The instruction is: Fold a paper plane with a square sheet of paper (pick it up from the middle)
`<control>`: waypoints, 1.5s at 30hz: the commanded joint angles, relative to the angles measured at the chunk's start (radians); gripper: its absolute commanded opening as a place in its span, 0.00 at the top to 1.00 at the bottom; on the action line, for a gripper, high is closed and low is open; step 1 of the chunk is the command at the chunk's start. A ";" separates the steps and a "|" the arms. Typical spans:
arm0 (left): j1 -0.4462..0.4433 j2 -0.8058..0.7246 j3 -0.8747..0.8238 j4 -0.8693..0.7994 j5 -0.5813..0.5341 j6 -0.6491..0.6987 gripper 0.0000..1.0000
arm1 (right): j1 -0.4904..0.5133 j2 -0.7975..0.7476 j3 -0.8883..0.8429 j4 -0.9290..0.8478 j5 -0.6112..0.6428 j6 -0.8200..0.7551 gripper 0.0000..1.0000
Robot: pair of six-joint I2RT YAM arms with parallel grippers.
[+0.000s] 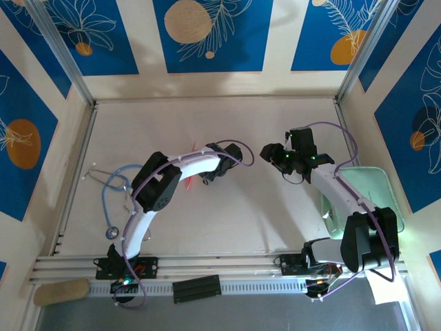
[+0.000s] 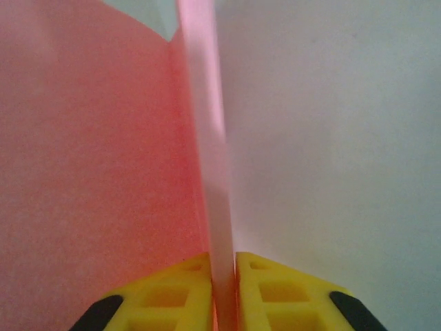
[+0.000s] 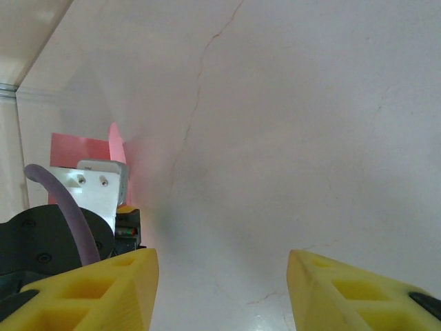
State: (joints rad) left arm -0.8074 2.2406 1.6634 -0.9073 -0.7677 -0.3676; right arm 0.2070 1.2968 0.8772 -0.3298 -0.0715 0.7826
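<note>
The square sheet of paper (image 2: 89, 172) is pink-red and partly folded, and a raised fold of it (image 2: 207, 138) runs up between the yellow fingers of my left gripper (image 2: 224, 293), which is shut on it. From above, slivers of the paper (image 1: 191, 183) stick out from under the left gripper (image 1: 205, 176) at the table's centre. A short way to the right, my right gripper (image 1: 270, 153) hangs open and holds nothing. In the right wrist view its fingers (image 3: 103, 289) stand wide apart over the bare table, with the paper (image 3: 72, 148) and the left wrist to their left.
A blue-tubed stethoscope (image 1: 110, 193) lies left of the left arm. A pale green tray (image 1: 368, 189) sits at the right wall beneath the right arm. A white sheet (image 1: 386, 289) and a black strip (image 1: 196, 288) lie by the front rail (image 1: 227, 265).
</note>
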 commanded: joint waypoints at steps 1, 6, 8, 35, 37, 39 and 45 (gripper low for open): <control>-0.014 0.002 0.031 -0.038 0.025 -0.032 0.80 | -0.004 -0.006 -0.015 0.001 -0.021 0.022 0.47; -0.024 -0.031 0.019 0.004 0.152 -0.054 0.73 | -0.005 0.005 -0.018 0.011 -0.033 0.031 0.47; -0.027 -0.040 0.020 0.013 0.208 -0.071 0.70 | -0.006 0.009 -0.019 0.014 -0.037 0.035 0.47; -0.052 -0.586 -0.399 0.533 0.910 -0.378 0.53 | -0.025 0.026 -0.052 0.045 -0.055 0.080 0.47; -0.019 -0.651 -0.424 0.482 0.819 -0.351 0.51 | -0.025 0.035 -0.048 0.047 -0.063 0.075 0.47; 0.030 -0.716 -0.465 0.446 0.740 -0.337 0.49 | -0.017 0.054 -0.034 0.040 -0.064 0.062 0.47; 0.213 -0.854 -0.599 0.448 0.746 -0.284 0.38 | 0.030 0.115 0.007 0.028 -0.063 0.056 0.47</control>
State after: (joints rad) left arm -0.6434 1.4082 1.1229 -0.4236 0.0124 -0.6994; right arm 0.2161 1.3933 0.8452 -0.2935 -0.1123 0.8459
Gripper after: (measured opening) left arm 0.609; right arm 0.528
